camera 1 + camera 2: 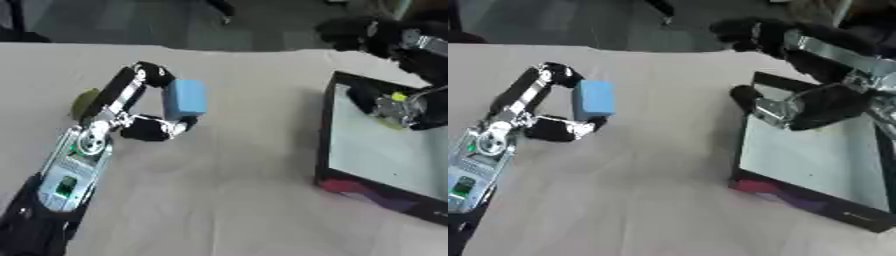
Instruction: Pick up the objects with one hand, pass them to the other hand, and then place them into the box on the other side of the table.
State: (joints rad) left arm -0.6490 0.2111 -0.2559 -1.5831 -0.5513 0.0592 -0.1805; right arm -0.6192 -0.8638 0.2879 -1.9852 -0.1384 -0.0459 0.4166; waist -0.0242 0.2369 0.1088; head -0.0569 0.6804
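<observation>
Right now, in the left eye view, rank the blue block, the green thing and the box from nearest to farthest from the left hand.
1. Blue block: pinched in the left hand.
2. Green thing: on the table just left of that hand.
3. Box: far right.

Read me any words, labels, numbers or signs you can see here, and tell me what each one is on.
None can be read.
The left hand holds a plain blue block with no marking.
A green patch on the left forearm shows no legible text.
The red and purple patch on the box front wall is too blurred to read.
</observation>
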